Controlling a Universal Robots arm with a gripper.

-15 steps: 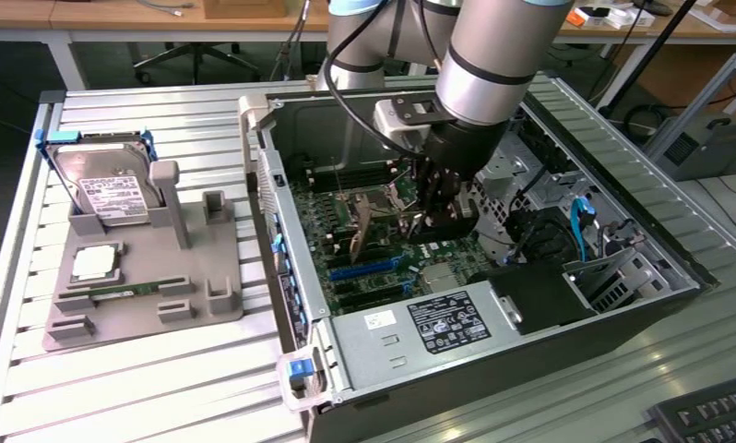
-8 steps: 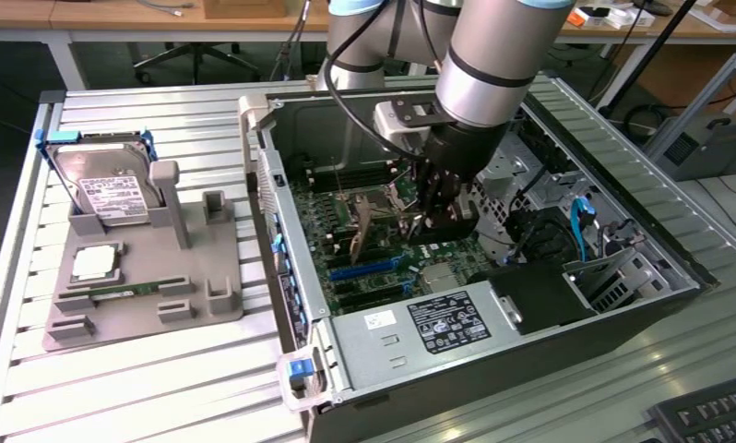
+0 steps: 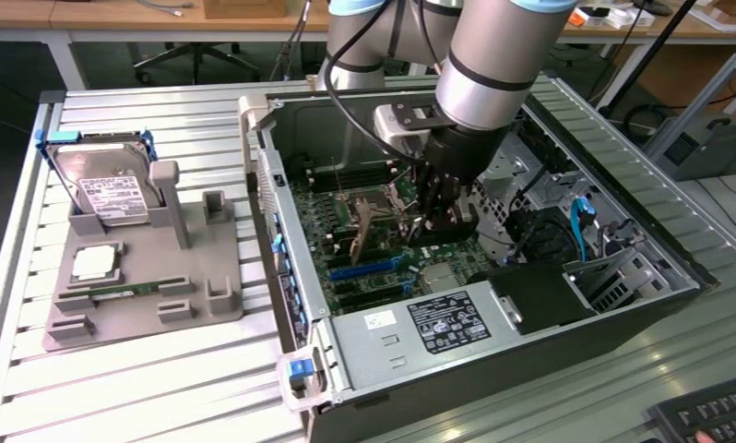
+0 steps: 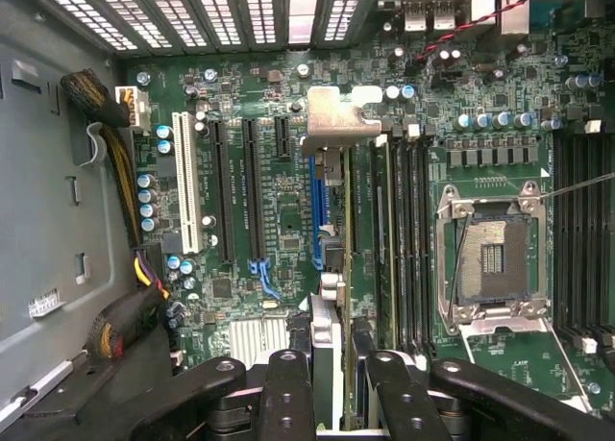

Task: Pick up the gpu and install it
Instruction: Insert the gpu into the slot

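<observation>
1. Here, in the exterior view, I count one robot arm point(image 3: 492, 55), one open computer case point(image 3: 663, 277) in the middle of the frame, and one gray holder point(image 3: 202, 277) on the exterior view's left.
2. On the holder there are one hard drive point(image 3: 110, 189) standing at its upper end, one square processor chip point(image 3: 94, 263) and one narrow green memory stick point(image 3: 116, 293) lying flat.
3. The motherboard point(image 4: 279, 220) in the wrist view has one white slot point(image 4: 185, 182), one blue slot point(image 4: 316, 220) and one empty processor socket point(image 4: 492, 258).
4. The hard drive has a white label and the power supply point(image 3: 436, 328) has a black one; I cannot read the writing on either.
5. The gripper point(image 4: 336, 388) is down inside the case, its fingers point(image 4: 288, 383) partly closed around the gpu point(image 4: 341, 124).
6. The gpu is seen edge-on, its silvery bracket towards the back wall of the case, just beside the blue slot.
</observation>
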